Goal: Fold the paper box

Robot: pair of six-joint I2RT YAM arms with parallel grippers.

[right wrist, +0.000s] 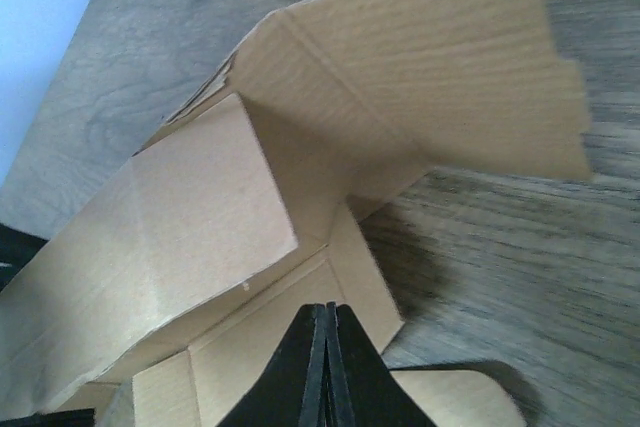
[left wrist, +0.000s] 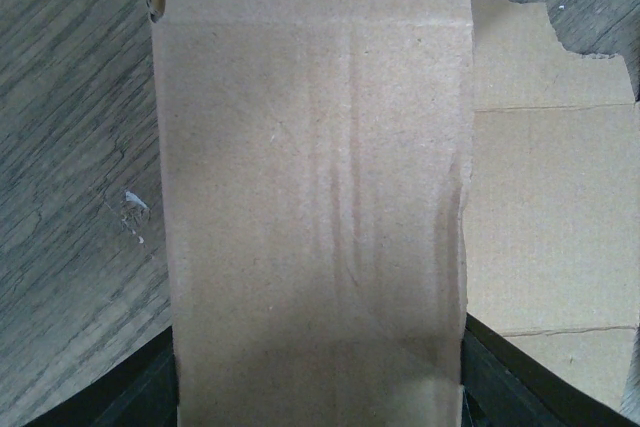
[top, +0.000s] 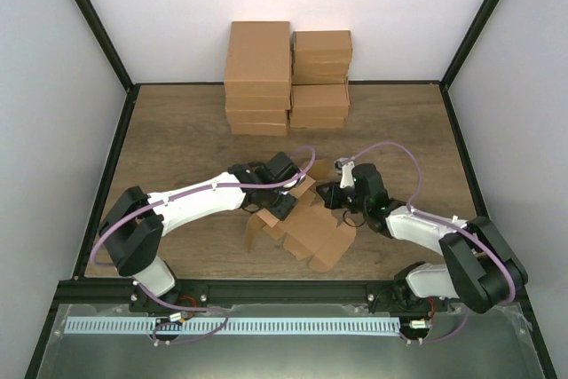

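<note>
On the wooden table (top: 177,139), between the two grippers, the paper box (top: 306,228) lies partly folded, with several tan flaps spread flat and others raised. Beyond the paper box, against the back wall, stand stacked brown cartons (top: 288,77), well apart from it.

Left gripper (top: 282,206): it reaches onto the left part of the paper box from above. In the left wrist view its two dark fingers (left wrist: 140,397) stand part-way open on either side of one long panel of the paper box (left wrist: 310,207), each finger against one edge of that panel, so the panel is held across its width. A flat flap lies to the right of this panel.

Right gripper (top: 330,194): it meets the far right part of the paper box. In the right wrist view its jaws are pressed together with no gap, holding nothing, and the right gripper (right wrist: 327,347) points into the open inside of the paper box (right wrist: 200,237), beside an upright wall. Whether the tip touches the cardboard cannot be told. A large flap rises above it.
</note>
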